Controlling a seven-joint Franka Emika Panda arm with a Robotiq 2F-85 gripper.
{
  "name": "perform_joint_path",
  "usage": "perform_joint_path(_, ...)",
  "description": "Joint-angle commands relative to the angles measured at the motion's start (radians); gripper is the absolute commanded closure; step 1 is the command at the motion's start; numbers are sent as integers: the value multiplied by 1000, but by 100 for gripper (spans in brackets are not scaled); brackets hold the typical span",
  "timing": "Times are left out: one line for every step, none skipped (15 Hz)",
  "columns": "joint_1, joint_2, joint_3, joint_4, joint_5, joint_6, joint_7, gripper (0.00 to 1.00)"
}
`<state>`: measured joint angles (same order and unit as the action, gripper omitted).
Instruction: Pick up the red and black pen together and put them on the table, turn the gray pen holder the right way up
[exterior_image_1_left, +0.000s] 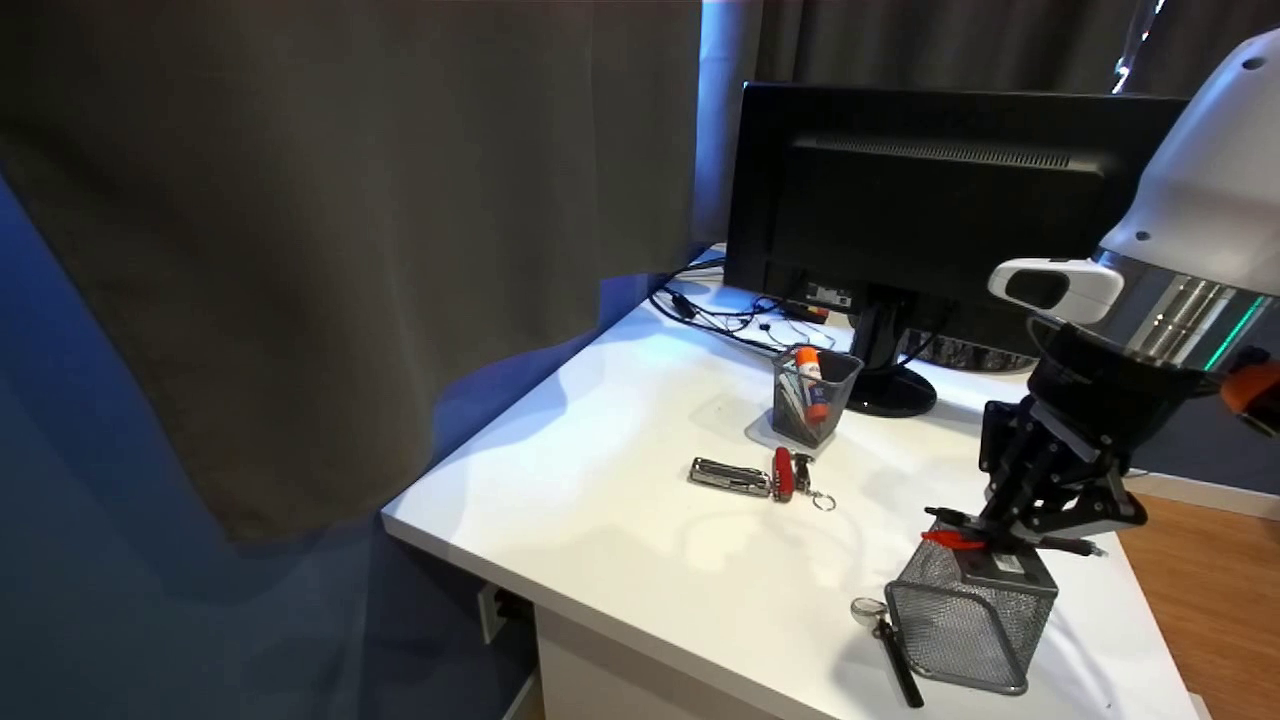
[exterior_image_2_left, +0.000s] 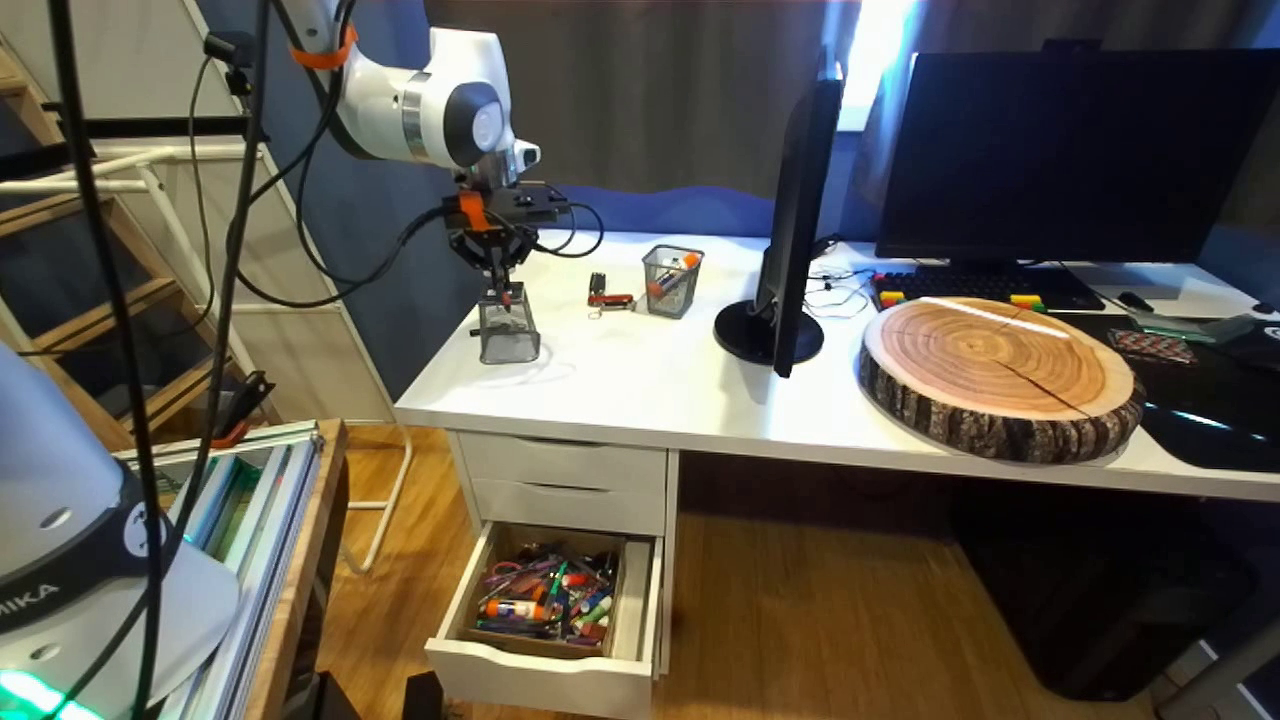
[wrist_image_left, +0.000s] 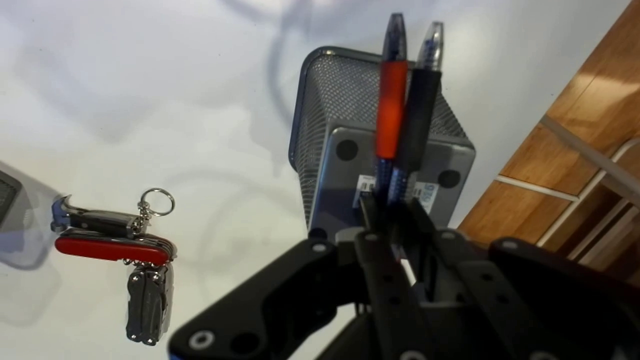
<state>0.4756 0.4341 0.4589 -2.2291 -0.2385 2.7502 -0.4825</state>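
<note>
White table (exterior_image_1_left: 600, 540): red pen (wrist_image_left: 391, 110), black pen (wrist_image_left: 422, 115) between fingers (wrist_image_left: 375, 255)

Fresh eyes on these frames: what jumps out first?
In an exterior view, probably the thick, round, bark-edged wood slab on the white desk, in front of a black monitor. Lower in that view, an open white drawer holds a colourful jumble of stationery. In the wrist view, the black tool grips a slim red pen and a slim black pen over an upside-down gray mesh pen holder.
</note>
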Motion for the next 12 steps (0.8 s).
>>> perform_joint_path(-8,-2,-1,21,-29,-9,22,96)
perform_joint_path(-10,-6,-1,23,-28,-10,22,96)
perform_joint_path(-11,-11,-1,25,-28,-17,21,96)
perform_joint_path(-14,-18,0,26,-27,-20,20,96)
perform_joint_path(-12,-29,-6,27,-32,-26,26,96)
perform_joint_path(-12,-44,-14,28,-37,-31,33,96)
perform_joint_path(-10,-55,-28,36,-42,-42,46,96)
perform_joint_path(-2,-73,-52,47,-62,-61,64,96)
perform_joint_path(-1,-82,-70,58,-78,-74,75,96)
perform_joint_path(-1,-90,-87,71,-98,-91,87,96)
perform_joint_path(-5,-96,-100,84,-114,-110,93,96)
perform_joint_path(-14,-98,-104,98,-118,-130,88,96)
